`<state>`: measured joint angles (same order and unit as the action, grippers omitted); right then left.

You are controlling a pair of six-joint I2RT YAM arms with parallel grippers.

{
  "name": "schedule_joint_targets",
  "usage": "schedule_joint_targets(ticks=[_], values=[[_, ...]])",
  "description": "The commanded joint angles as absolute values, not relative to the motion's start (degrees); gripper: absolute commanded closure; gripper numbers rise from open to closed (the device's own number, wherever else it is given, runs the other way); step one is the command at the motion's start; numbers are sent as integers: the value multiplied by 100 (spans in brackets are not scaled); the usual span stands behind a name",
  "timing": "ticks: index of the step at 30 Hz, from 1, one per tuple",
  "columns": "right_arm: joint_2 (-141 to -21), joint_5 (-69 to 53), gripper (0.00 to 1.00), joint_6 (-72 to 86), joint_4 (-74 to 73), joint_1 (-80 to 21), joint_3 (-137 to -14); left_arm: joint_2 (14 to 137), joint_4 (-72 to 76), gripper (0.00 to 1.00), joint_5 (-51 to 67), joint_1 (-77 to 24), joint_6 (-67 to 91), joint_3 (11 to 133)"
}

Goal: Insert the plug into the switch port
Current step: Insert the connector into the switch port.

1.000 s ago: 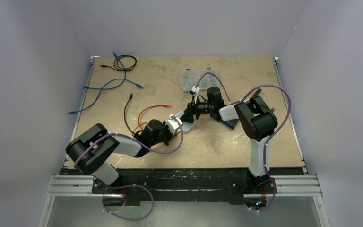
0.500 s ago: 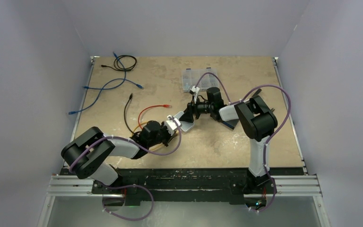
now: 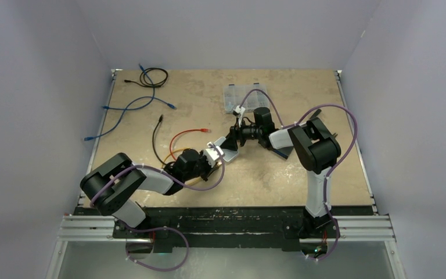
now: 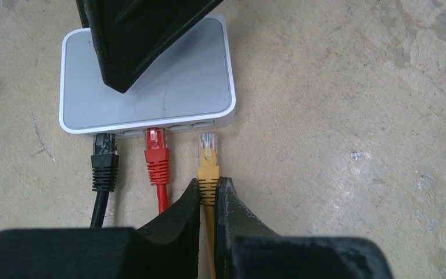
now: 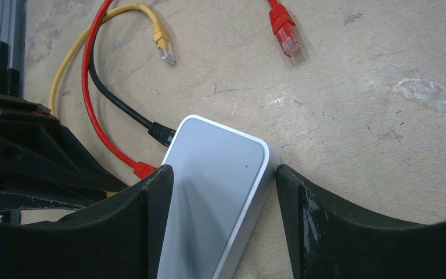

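Since half a second ago, the left gripper [image 4: 209,195] has come forward again. The yellow plug [image 4: 209,152] sticks out ahead of its jaws, which are clamped on the boot. The tip is just short of the free port [image 4: 200,124] of the switch [image 4: 151,87], which sits between the right gripper's [image 5: 223,174] open jaws. If the plug goes in a little off-line, I think it could jam on the port's edge. Only the left wrist view shows this gap.

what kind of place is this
Probably a robotics lab test cell: plain white walls box in a scuffed table, a left arm and right arm are bolted to a metal rail, and a network switch with loose cables serves as practice gear.
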<state>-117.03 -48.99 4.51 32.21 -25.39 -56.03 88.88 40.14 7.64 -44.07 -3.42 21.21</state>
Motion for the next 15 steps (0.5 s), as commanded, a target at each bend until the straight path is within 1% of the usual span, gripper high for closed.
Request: schedule_joint_targets(ticks=[1, 15], values=[[-11732, -4645, 32, 483, 2865, -2560, -5545, 8967, 4482, 100, 945, -4454, -156, 2314], [-11724, -4650, 32, 501, 2874, -2566, -5537, 9018, 4527, 100, 572, -4456, -67, 2351]])
